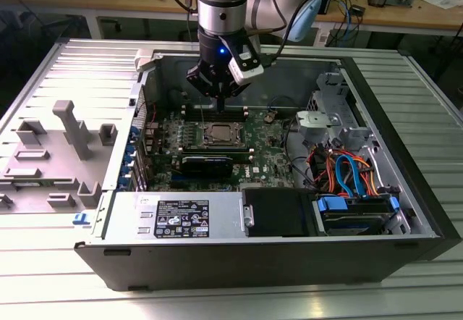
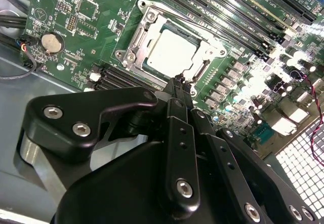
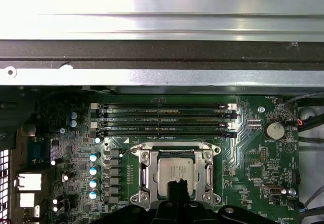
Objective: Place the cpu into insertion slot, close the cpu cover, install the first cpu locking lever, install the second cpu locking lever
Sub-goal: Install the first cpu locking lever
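One gripper hangs with its two fingers pressed together and nothing between them. Just below its tips the cpu lies flat in the insertion slot (the silver cpu cover sits down around it).

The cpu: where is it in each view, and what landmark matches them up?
Exterior view: the cpu sits mid-motherboard, just under the gripper.
Second wrist view: the cpu lies in the insertion slot, just past the gripper's tip.
First wrist view: the cpu lies in that slot, its near edge hidden by the gripper.
Shared landmark: the memory slots running alongside the slot.
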You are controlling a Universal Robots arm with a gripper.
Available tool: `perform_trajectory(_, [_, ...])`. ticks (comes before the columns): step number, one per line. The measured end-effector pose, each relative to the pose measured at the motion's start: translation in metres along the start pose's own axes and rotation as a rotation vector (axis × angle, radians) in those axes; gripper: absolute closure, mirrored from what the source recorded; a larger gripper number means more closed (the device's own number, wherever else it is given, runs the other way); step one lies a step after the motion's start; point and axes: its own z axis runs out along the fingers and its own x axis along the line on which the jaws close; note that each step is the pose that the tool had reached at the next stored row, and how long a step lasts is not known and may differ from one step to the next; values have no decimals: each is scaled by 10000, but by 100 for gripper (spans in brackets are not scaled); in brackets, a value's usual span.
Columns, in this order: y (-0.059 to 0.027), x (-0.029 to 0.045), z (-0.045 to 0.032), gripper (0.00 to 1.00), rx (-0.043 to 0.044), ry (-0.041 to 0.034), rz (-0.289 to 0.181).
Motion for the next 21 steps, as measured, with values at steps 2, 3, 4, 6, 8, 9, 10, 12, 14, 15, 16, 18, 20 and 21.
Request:
perform_trajectory(2, [-1, 0, -4, 89, 1, 9, -2])
perform_trajectory(3, [-1, 0, -14, 89, 1, 14, -2])
perform_trajectory(4, [0, 0, -30, 89, -1, 23, -2])
perform_trajectory(6, [0, 1, -83, 89, -1, 48, -10])
perform_trajectory(8, [0, 43, -100, 89, -14, 57, -38])
perform_trajectory(9, [0, 63, -101, 89, -17, 58, -44])
perform_trajectory(10, [0, 118, -102, 89, -27, 58, -56])
perform_trajectory(12, [0, 181, -104, 89, -57, 58, -74])
perform_trajectory(14, [-2, 235, -105, 89, -86, 58, -111])
perform_trajectory(15, [-3, 253, -105, 89, -100, 57, -134])
perform_trajectory(16, [-3, 268, -105, 89, -109, 58, -210])
perform_trajectory(18, [-4, 289, -103, 89, -129, 58, -389])
perform_trajectory(20, [-4, 315, -101, 89, -151, 59, -476])
perform_trajectory(21, [-3, 346, -99, 89, -170, 59, -518])
